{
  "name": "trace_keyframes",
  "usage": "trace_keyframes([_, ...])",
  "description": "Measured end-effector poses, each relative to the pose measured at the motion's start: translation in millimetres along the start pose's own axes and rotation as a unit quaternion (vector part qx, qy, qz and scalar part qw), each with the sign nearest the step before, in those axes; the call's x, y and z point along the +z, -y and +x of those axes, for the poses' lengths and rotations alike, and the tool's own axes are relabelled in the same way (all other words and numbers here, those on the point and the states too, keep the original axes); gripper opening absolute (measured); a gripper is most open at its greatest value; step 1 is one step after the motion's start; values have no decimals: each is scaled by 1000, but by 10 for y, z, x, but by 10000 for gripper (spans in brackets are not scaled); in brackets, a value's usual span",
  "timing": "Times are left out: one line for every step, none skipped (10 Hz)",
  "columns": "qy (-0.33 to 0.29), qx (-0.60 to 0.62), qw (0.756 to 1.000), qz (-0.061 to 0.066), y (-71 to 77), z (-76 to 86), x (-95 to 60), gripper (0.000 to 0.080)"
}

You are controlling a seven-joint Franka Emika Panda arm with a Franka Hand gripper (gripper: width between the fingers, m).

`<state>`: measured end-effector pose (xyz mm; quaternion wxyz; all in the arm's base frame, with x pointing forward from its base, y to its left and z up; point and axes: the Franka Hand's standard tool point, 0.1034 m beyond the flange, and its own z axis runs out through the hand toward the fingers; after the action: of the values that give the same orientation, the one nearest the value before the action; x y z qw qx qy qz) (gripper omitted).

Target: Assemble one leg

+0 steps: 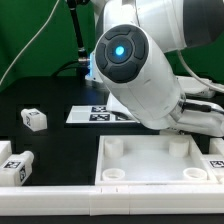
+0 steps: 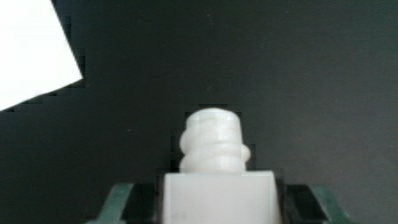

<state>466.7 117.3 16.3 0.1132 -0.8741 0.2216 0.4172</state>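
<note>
In the wrist view my gripper [image 2: 217,196] is shut on a white square-section leg [image 2: 215,150]. Its greenish fingers [image 2: 121,206] stand on either side of the leg's body. The leg's ribbed, rounded screw end points away from the camera over the black table. In the exterior view the bulky arm [image 1: 135,70] covers the gripper and the held leg. Two more legs with fiducial tags lie on the table at the exterior view's left, one further back [image 1: 33,119] and one near the front edge [image 1: 15,166].
The large white square tray-like piece with corner sockets [image 1: 150,150] lies at the front. The marker board [image 1: 92,113] lies behind it, partly hidden by the arm. A tagged white part [image 1: 216,164] shows at the right edge. A white surface [image 2: 36,45] fills one corner of the wrist view.
</note>
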Motion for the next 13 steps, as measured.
trace_keyframes([1,-1,1000,1,-9,-16,-62,281])
trace_keyframes([4,-3,1000,0,-25,-57,-142,281])
trace_keyframes([10,-4,1000,-2,-54,-135,-237,281])
trace_keyframes([11,-5,1000,-4,-67,-201,-328,281])
trace_keyframes([3,-10,1000,-3,-48,-284,-477,281])
trace_keyframes([-6,-13,1000,2,-27,-356,-595,281])
trace_keyframes([-7,-11,1000,3,-50,-352,-615,281])
trace_keyframes([-25,-12,1000,6,-14,-305,-606,281])
trace_keyframes([-60,-15,998,13,42,-290,-640,281])
trace_keyframes([-98,-17,995,19,82,-275,-667,281])
trace_keyframes([-141,-31,989,23,117,-267,-732,281])
trace_keyframes([-176,-48,983,22,152,-275,-882,281])
trace_keyframes([-200,-58,978,18,203,-305,-1050,281])
